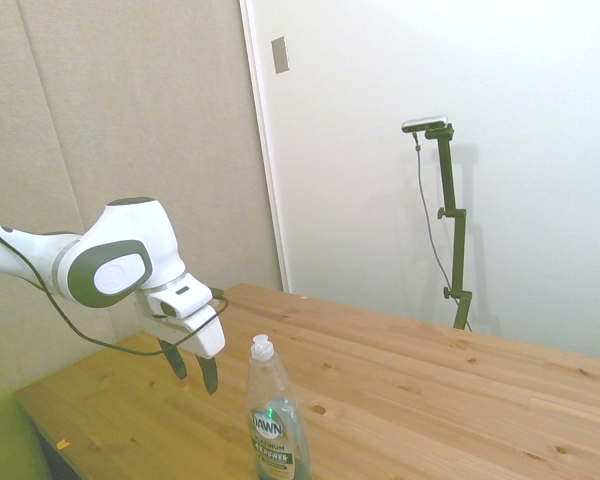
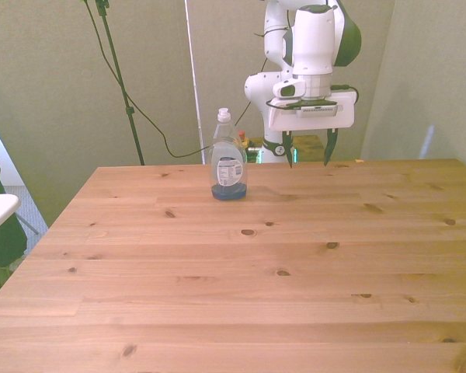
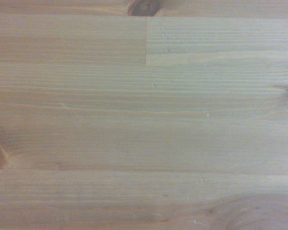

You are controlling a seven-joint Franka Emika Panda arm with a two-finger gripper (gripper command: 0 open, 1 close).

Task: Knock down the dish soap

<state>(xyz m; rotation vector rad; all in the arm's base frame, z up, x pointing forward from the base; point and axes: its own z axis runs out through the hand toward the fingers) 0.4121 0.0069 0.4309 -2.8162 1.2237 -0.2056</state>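
We see the gripper (image 2: 308, 148) hanging above the table (image 2: 241, 264) with its two dark fingers (image 2: 288, 150) pointing down and spread wide apart, nothing between them. In the side view the gripper (image 1: 193, 370) hovers clear of the wood, its fingertips not touching the surface, and the white arm (image 1: 90, 265) that carries it comes in over the table's edge. From the front view we place the gripper near the table's far edge, a little toward the front view's right of the middle. The wrist view gives us only bare wooden boards (image 3: 144, 120) with knots and grain, slightly soft in focus. Moving outward, we find the dish soap (image 2: 228, 159) standing upright on the table near that same far edge, on the front view's left of the gripper and apart from it, with a clear gap between the two. Its white cap is on top, its clear body carries a label, and a little blue liquid sits at its bottom. In the side view the dish soap (image 1: 273, 415) stands nearer the camera than the gripper, showing the blue logo and green-white label; its base is cut off by the picture's lower edge. The bottle's top reaches about level with the gripper's fingers.
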